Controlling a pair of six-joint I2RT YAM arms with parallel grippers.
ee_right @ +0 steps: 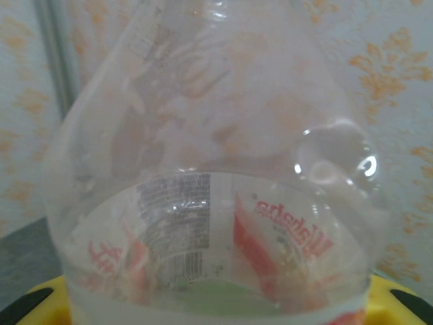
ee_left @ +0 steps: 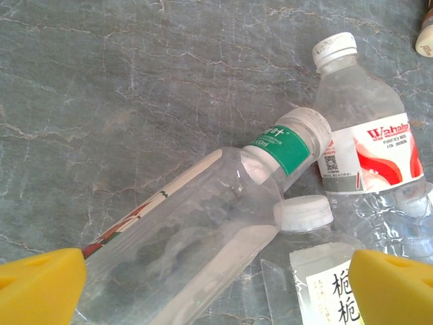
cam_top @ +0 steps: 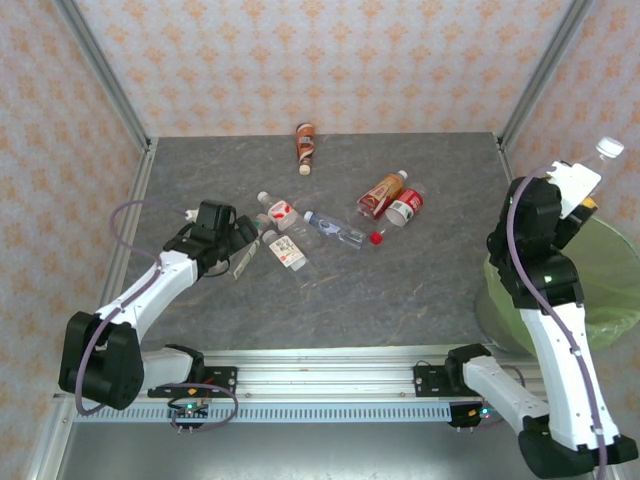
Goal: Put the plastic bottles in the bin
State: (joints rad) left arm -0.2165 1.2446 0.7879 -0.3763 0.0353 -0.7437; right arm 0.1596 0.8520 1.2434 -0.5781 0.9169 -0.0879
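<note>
Our right claw (cam_top: 582,192) is clamped on a clear bottle (ee_right: 216,135) with a red-and-white label; we hold it raised near the far rim of the green-lined bin (cam_top: 612,290), which stands off the right edge of the desk (cam_top: 400,290); our left claw (cam_top: 245,245) has its yellow fingers (ee_left: 40,284) spread wide, low over a green-banded bottle (ee_left: 203,230) lying on the desk; other bottles (cam_top: 383,194) lie scattered mid-desk; a brown bottle (cam_top: 305,145) lies near the back wall.
</note>
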